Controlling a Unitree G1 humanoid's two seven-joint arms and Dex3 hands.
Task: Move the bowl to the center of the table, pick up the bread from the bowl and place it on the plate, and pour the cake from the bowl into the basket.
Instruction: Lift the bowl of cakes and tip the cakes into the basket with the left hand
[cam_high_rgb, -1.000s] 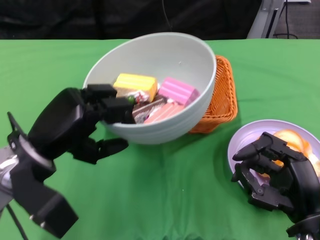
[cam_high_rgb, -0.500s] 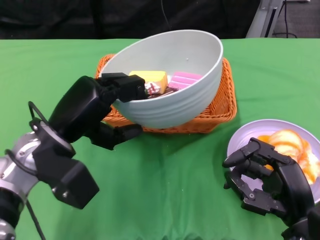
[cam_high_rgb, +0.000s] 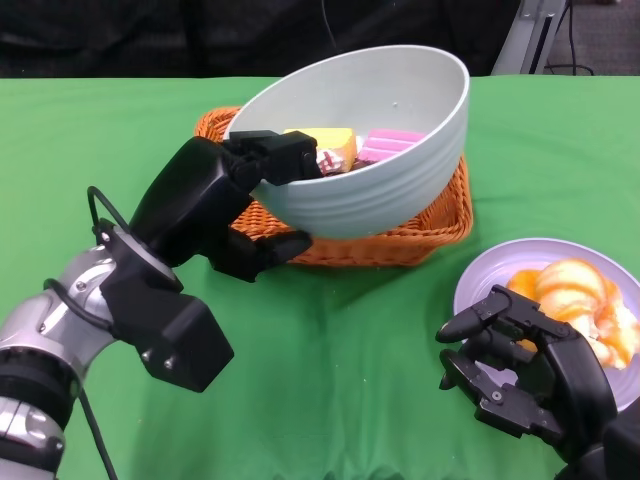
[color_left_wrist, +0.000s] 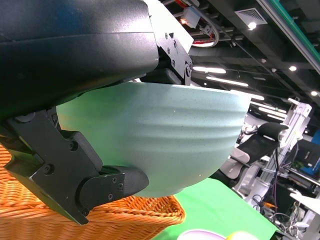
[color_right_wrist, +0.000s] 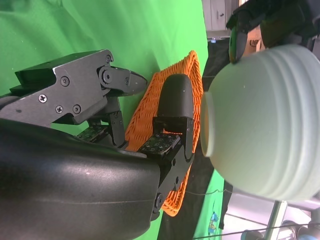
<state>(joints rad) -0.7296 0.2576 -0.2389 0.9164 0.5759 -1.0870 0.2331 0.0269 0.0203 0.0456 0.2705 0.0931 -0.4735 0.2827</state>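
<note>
My left hand (cam_high_rgb: 225, 195) grips the near rim of the pale green bowl (cam_high_rgb: 385, 165) and holds it lifted above the orange basket (cam_high_rgb: 440, 225), tilted away from me. Yellow and pink cake pieces (cam_high_rgb: 355, 145) lie low in the bowl, just behind its near rim. The bowl (color_left_wrist: 165, 135) hangs over the basket (color_left_wrist: 100, 220) in the left wrist view too. Bread (cam_high_rgb: 580, 295) rests on the lilac plate (cam_high_rgb: 480, 280) at the right. My right hand (cam_high_rgb: 525, 365) sits open by the plate's near edge, holding nothing. The right wrist view shows the bowl (color_right_wrist: 260, 125) and basket (color_right_wrist: 170, 115) beyond my right fingers (color_right_wrist: 172, 120).
The green table cloth (cam_high_rgb: 340, 360) spreads in front of the basket and to the left. Dark floor and a metal stand lie beyond the table's far edge (cam_high_rgb: 100, 78).
My left hand has carried the bowl back over the basket, tipping it further away. The cake pieces have become more hidden by the near rim. My right hand has drifted slightly nearer.
</note>
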